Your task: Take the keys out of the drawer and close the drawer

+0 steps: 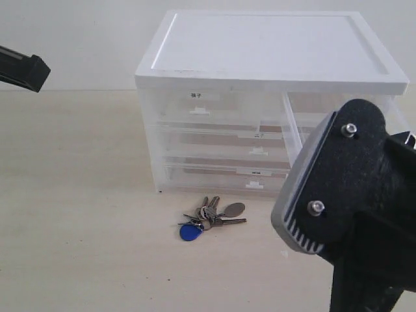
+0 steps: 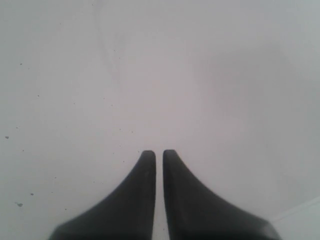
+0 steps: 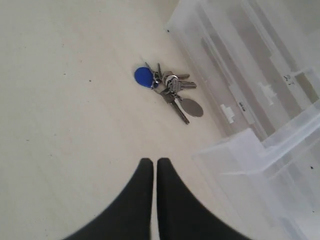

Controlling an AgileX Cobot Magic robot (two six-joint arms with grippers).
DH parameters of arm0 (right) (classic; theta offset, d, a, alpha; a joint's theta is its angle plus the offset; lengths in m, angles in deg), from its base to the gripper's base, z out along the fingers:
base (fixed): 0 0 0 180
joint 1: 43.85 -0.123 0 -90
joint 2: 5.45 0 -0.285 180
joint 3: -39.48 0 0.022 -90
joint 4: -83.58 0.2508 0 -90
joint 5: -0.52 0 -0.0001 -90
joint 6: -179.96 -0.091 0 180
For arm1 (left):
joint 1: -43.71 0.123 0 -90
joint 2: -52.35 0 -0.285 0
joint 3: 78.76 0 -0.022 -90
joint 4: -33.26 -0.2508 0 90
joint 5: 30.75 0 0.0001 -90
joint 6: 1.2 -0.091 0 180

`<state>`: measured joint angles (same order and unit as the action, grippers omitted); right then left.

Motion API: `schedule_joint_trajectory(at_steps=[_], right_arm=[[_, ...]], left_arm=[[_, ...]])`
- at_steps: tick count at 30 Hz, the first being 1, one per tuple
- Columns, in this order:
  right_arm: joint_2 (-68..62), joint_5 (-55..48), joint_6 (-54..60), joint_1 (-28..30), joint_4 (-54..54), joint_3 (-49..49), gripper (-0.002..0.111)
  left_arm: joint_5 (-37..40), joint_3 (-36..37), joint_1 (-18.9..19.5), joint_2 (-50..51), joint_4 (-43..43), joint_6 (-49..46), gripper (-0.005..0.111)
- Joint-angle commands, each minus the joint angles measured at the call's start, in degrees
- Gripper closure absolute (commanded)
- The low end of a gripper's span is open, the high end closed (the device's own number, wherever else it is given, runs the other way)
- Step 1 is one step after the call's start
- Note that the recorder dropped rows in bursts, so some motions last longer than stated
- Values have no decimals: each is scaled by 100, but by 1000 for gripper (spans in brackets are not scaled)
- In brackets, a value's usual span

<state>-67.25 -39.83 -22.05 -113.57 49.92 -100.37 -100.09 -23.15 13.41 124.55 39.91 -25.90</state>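
The keys (image 1: 209, 217) lie on the pale table just in front of the white drawer cabinet (image 1: 260, 52), blue fob (image 1: 190, 232) nearest and grey tag (image 1: 234, 209) to the right. In the right wrist view the keys (image 3: 167, 90) lie well ahead of my right gripper (image 3: 154, 161), which is shut and empty above the table. Beside it the translucent drawer (image 3: 260, 150) stands pulled out of the cabinet's upper right; in the exterior view the drawer (image 1: 309, 110) is partly hidden by my right arm (image 1: 351, 188). My left gripper (image 2: 159, 152) is shut and empty over a plain pale surface.
The cabinet holds a closed half-width drawer with bold black characters (image 1: 195, 104) at the upper left and full-width drawers (image 1: 221, 146) below. The black end of my left arm (image 1: 23, 70) shows at the far left, away from the cabinet.
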Motion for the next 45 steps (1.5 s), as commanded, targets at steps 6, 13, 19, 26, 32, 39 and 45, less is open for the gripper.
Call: schedule_joint_trajectory(at_steps=[6, 13, 19, 26, 32, 39, 45], right_arm=[[0, -892, 870, -11, 441, 252, 108], [13, -994, 235, -11, -500, 363, 108], [13, -987, 156, -11, -370, 391, 108], [1, -1137, -94, 3, -1146, 391, 108], [1, -1525, -641, 3, -1860, 391, 108], [1, -1311, -942, 3, -1796, 391, 108], [1, -310, -105, 3, -898, 439, 108]], left_arm=[[-62, 20, -24, 23, -30, 171, 102], [-62, 20, -24, 23, -30, 194, 102], [-62, 20, -24, 23, -30, 196, 102], [-62, 20, -24, 23, -30, 196, 102], [-62, 20, -24, 23, -30, 286, 102], [-62, 20, -24, 23, -30, 333, 102], [-62, 20, -24, 23, -30, 331, 102]])
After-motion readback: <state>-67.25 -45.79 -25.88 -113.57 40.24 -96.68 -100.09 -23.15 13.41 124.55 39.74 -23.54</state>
